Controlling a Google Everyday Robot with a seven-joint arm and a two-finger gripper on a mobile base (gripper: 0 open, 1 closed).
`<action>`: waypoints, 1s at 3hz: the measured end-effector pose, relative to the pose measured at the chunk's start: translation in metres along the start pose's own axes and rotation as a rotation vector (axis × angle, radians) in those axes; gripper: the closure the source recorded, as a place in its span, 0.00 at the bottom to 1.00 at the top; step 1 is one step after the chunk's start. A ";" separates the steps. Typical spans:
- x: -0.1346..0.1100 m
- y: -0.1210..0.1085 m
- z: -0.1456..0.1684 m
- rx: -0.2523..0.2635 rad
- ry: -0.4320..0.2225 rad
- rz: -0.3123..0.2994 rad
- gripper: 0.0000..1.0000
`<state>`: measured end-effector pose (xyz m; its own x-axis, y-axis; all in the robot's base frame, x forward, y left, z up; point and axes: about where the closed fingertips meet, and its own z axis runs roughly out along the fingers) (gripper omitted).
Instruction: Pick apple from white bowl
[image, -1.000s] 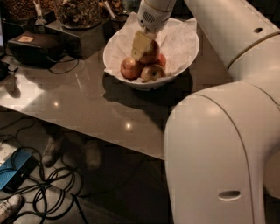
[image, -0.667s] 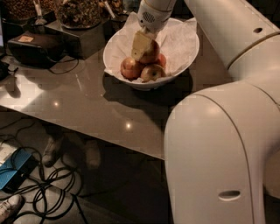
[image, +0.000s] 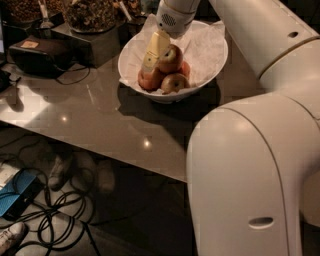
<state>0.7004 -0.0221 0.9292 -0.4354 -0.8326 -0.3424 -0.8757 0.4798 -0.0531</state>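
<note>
- Now the apple (image: 171, 59) is found where it was a second ago, resting on the two other apples (image: 175, 82) and still over the middle of the white bowl (image: 167, 96).
- The gripper (image: 160, 64) is judged open at the apple. One pale yellow finger (image: 154, 50) is at its left side; the other is hidden behind the fruit.
- The grasp is taken as not yet made; lifting clear of the bowl is not yet done.
- Apple: round, smooth, orange-red skin, a paler patch near the top.
- Bowl: wide, shallow, glossy, lined with crumpled white paper (image: 205, 45).
- Table (image: 100, 120): dark, polished, reflections noted.
</note>
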 end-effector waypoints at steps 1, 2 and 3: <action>0.000 0.000 0.000 0.000 0.000 0.000 0.00; 0.009 -0.003 -0.005 0.032 -0.014 0.016 0.00; 0.025 -0.002 -0.005 0.050 -0.018 0.059 0.00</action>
<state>0.6899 -0.0457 0.9254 -0.4817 -0.7976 -0.3631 -0.8369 0.5415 -0.0791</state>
